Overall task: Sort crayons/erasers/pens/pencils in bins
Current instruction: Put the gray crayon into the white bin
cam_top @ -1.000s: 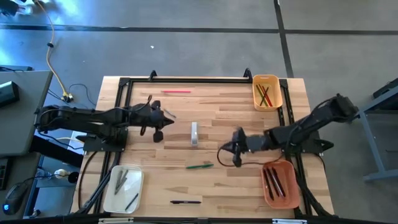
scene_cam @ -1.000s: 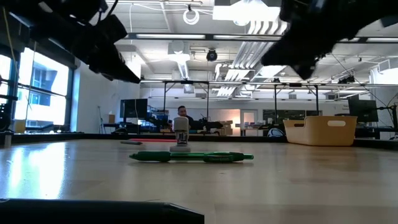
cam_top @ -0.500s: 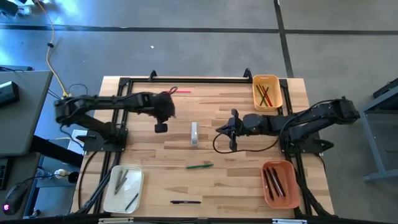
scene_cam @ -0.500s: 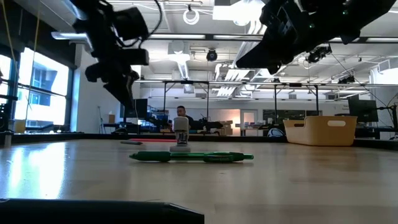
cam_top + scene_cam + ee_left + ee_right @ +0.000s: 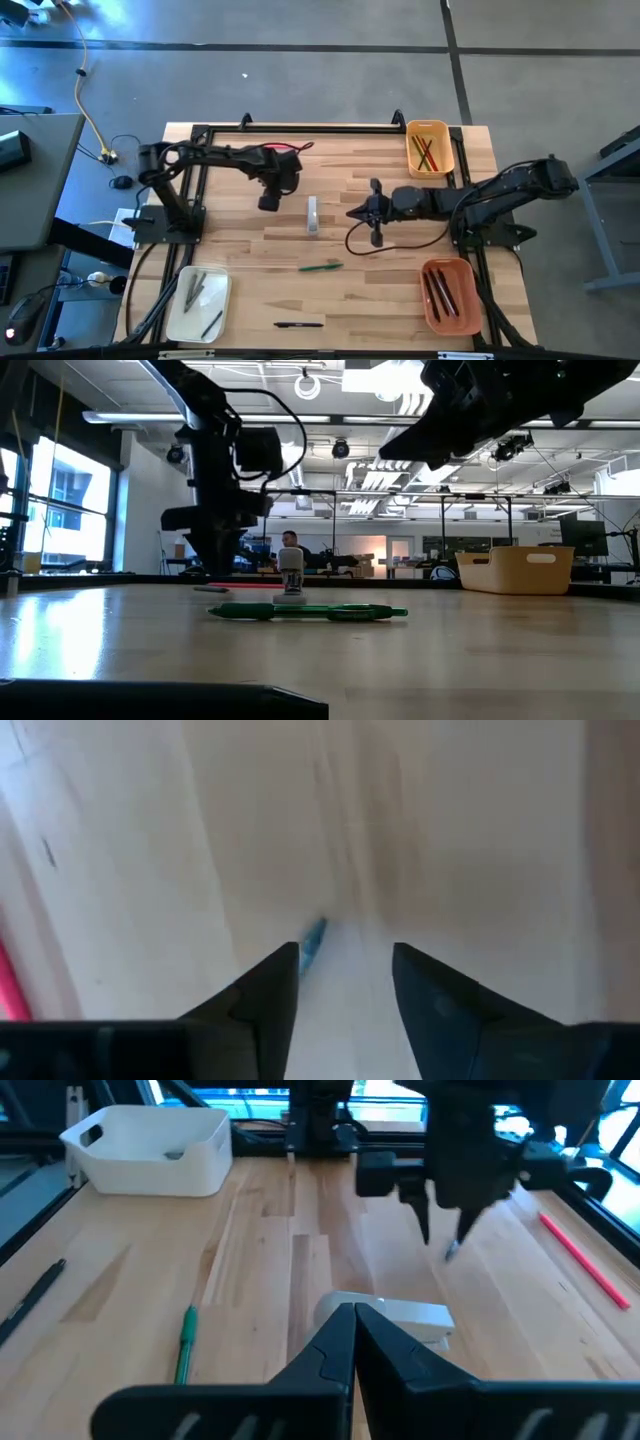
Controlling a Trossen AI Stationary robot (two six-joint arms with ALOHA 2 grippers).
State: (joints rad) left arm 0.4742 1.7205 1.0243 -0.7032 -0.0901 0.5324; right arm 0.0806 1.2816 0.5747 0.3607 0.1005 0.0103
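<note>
Left gripper [image 5: 268,203] hangs over the counter [image 5: 350,240] with jaws apart, a small blue sliver [image 5: 312,942] of something unclear at one fingertip, while the right gripper [image 5: 376,240], jaws pressed shut and empty, hovers beside the white eraser [image 5: 312,214], green pen [image 5: 322,267] nearer the front.

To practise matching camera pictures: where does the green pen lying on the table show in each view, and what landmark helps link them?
High view: green pen, low centre, on bare wood.
Low view: lying across the middle foreground.
Left wrist view: not in it.
Right wrist view: lower left, pointing away.
Shared landmark: the small white eraser just beyond the pen.
</note>
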